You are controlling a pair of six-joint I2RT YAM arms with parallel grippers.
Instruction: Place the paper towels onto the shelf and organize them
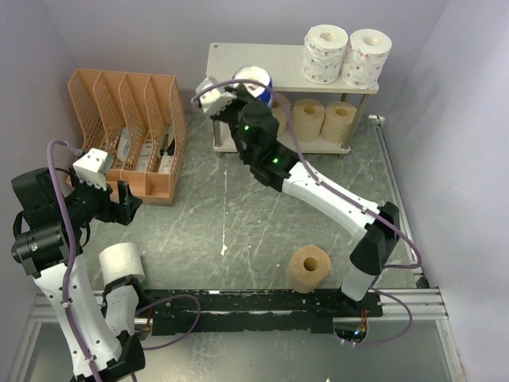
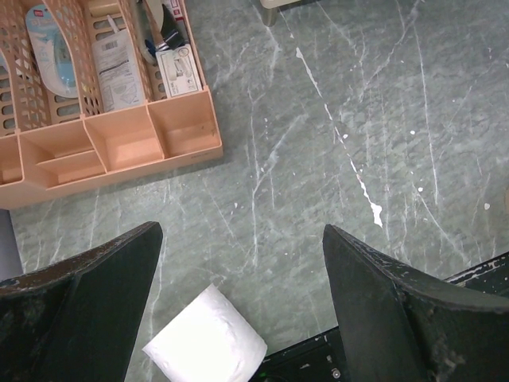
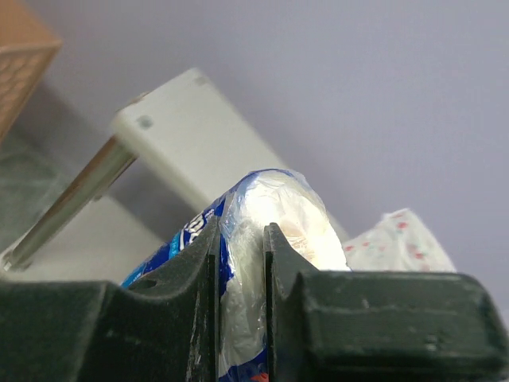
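Right arm's pincer point(image 3: 238, 239) stands nearly closed, pinching the edge of the blue-and-white plastic-wrapped paper roll point(image 3: 274, 207). We cannot tell which way its core points. The roll hangs at the front left of the top off-white board of the small metal-legged shelf point(image 1: 238, 60), and bare board lies just beyond it. Two white pink-printed rolls point(image 1: 346, 54) fill the right end, near enough to mind. Tan rolls point(image 1: 322, 119) line the lower tier. The left pincer point(image 2: 242, 231) is wide open and empty above a plain white roll point(image 2: 207, 342). A tan roll point(image 1: 308, 269) waits on the table near the right base. The orange mesh organizer point(image 1: 127, 127) stands well clear.
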